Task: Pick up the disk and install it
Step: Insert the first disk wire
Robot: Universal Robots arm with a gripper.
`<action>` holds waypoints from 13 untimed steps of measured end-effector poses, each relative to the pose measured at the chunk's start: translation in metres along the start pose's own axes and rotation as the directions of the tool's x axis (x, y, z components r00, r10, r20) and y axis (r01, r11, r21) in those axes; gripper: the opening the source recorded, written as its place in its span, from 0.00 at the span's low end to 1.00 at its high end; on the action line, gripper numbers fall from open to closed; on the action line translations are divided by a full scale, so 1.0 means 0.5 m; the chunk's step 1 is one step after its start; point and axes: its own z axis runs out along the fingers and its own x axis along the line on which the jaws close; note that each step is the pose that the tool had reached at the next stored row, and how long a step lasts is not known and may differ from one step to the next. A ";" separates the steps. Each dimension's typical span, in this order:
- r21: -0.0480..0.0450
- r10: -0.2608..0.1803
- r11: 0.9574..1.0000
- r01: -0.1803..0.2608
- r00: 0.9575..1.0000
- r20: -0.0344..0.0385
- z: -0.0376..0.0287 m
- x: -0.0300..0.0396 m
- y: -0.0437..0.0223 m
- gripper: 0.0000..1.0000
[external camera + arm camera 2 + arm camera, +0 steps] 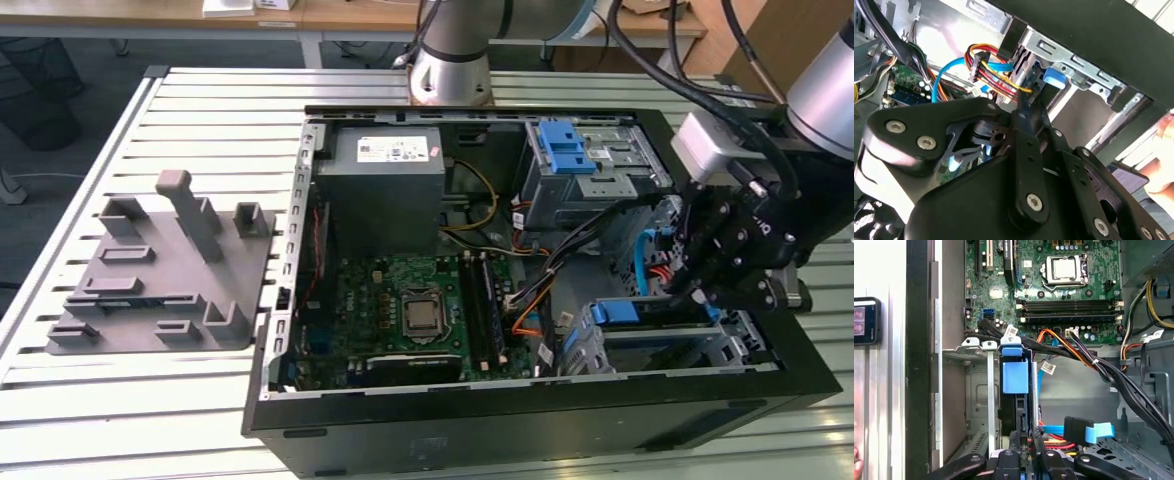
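A black multi-link robot gripper (1024, 452) stands over the drive bay of an open black desktop computer case (534, 420), its fingers drawn together on the thin upper edge of the disk (1015, 410), a flat dark drive framed in blue plastic rails with a blue tab at its far end. In the first wrist view the disk stands on edge inside the silver sheet-metal drive cage (981, 390), sunk between the cage's upright walls, so the install looks well along, though whether it is fully seated cannot be told.

Room is tight. A light-blue flat data cable with a black plug (1081, 430) lies just beside the gripper, and a bundle of black, orange and red wires (1089, 360) crosses just beyond the cage mouth; either could snag a finger or get pinched against the disk. A slight tilt could jam the rails against the cage walls.

Farther off lies the green motherboard (1054, 285). In the exterior view the gripper (727, 255) hangs at the case's near corner on the exterior view's right, hard by the case wall; a grey moulded fixture block (167, 270) sits well apart on the slatted metal table (147, 400).
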 end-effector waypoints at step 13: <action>0.000 0.000 1.000 0.000 1.000 0.000 -0.021 0.001 0.001 0.11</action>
